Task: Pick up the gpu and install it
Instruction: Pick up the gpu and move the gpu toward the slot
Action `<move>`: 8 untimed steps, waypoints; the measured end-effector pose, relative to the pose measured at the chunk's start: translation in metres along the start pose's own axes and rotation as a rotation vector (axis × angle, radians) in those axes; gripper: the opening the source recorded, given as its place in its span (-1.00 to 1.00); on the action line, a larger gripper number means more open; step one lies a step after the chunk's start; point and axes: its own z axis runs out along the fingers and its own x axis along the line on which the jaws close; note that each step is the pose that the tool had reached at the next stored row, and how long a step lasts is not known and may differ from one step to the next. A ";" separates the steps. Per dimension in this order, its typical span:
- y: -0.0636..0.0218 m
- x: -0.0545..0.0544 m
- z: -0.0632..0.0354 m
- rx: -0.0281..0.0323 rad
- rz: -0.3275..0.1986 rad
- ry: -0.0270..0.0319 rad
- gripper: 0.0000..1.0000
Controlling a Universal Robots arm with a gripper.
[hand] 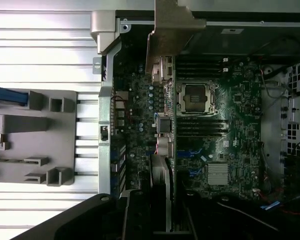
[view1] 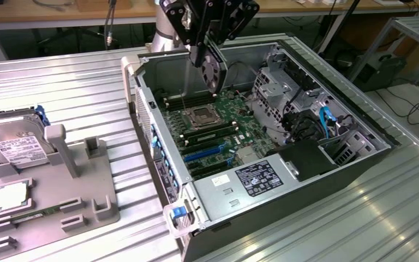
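The gpu (view1: 211,68) hangs edge-down above the open computer case (view1: 155,142), its black round fan facing the exterior camera. My gripper (view1: 208,38) is shut on the card's upper edge. In the wrist view the gpu (hand: 163,125) is a narrow dark slab seen edge-on, with its silver end bracket (hand: 171,30) at the far end, and my gripper (hand: 162,212) clamps its near end. Below it lies the green motherboard (view1: 228,128) with blue expansion slots (view1: 202,154). The card sits above the board, over the area beside the CPU socket (hand: 196,97), touching nothing.
A grey parts fixture (view1: 64,196) on the exterior view's left holds a silver hard drive (view1: 17,144), a square chip (view1: 11,196) and a slim green stick (view1: 39,214). Inside the case are the power supply (view1: 257,177), drive cages (view1: 282,82) and blue cables (view1: 326,117). Ribbed metal table (view1: 71,93) surrounds everything.
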 end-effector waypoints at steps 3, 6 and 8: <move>0.0000 -0.002 0.0002 -0.0002 -0.004 0.0002 -0.44; 0.0000 -0.004 0.0003 -0.0001 -0.006 0.0004 -0.44; -0.0001 -0.006 0.0004 -0.0001 -0.008 0.0006 -0.44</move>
